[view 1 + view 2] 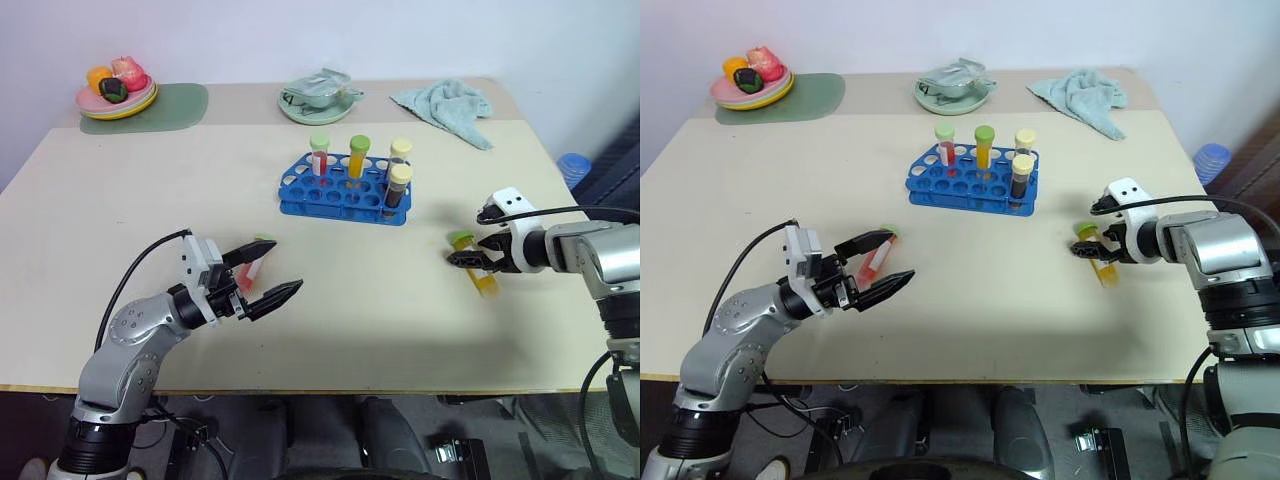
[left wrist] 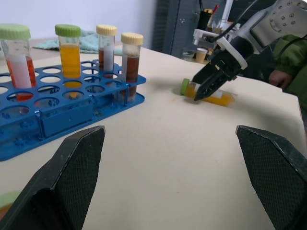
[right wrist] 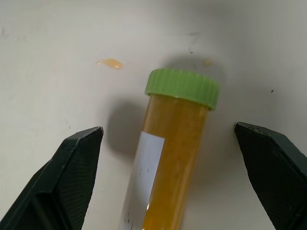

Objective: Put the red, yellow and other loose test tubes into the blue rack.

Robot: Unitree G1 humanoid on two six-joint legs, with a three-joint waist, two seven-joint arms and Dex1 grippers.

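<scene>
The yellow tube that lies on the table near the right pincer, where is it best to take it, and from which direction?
Probably from above, on the body just below the green cap. The yellow tube lies flat on the table, and the right pincer is open with one finger on each long side, so closing across its width should hold it.

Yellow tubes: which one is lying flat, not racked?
The yellow tube between the right pincer's open fingers lies flat on the table; the other yellow tube stands upright in the blue rack.
</scene>
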